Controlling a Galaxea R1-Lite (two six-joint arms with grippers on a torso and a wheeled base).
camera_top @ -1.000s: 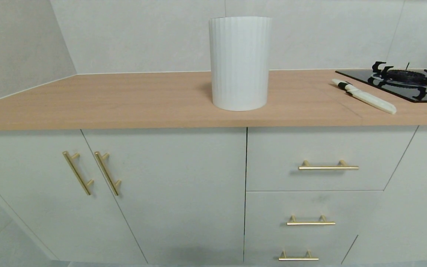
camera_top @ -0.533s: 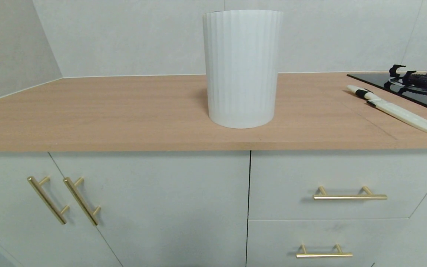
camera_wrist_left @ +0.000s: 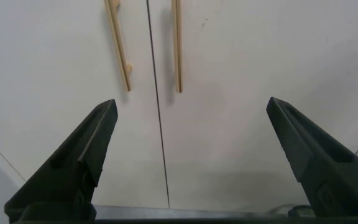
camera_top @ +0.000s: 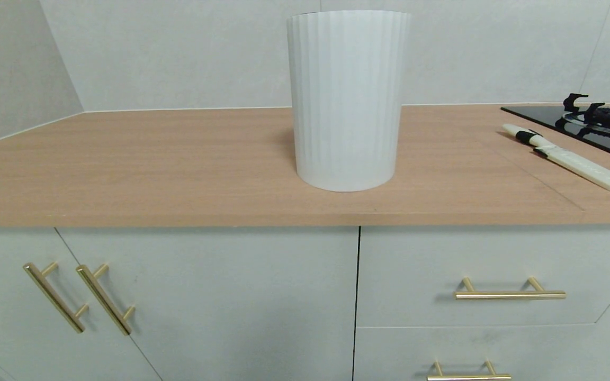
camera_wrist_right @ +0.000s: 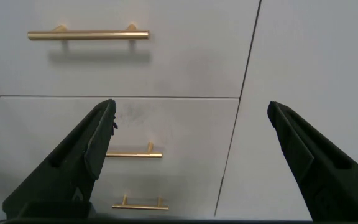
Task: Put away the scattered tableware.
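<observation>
The left claw (camera_wrist_left: 194,162) is spread wide with nothing between its dark fingers (camera_wrist_left: 79,162). It faces a pair of pale cabinet doors (camera_wrist_left: 241,112), each with a brass bar handle (camera_wrist_left: 177,46) beside the seam. The right claw (camera_wrist_right: 194,162) is spread just as wide and is equally empty, pointed at a stack of drawer fronts (camera_wrist_right: 123,68) with brass handles of their own.

Up on the wooden counter (camera_top: 151,169), the knife (camera_top: 570,161) lies flat at the right edge of the head view. It is cream-white with a black band round the handle. The handle end points toward the wall and the tip toward the counter's front edge. It lies near the edge of the black glass gas hob (camera_top: 575,119), which fills the far right of the frame and carries a black pan support (camera_top: 604,114).

Well apart from the knife, in the upper middle of the frame, a tall ribbed white holder (camera_top: 347,100) stands upright on the counter. Its rim nearly reaches the top of the frame, and its inside is hidden from here.

A pale tiled wall (camera_top: 188,53) runs behind the counter.
</observation>
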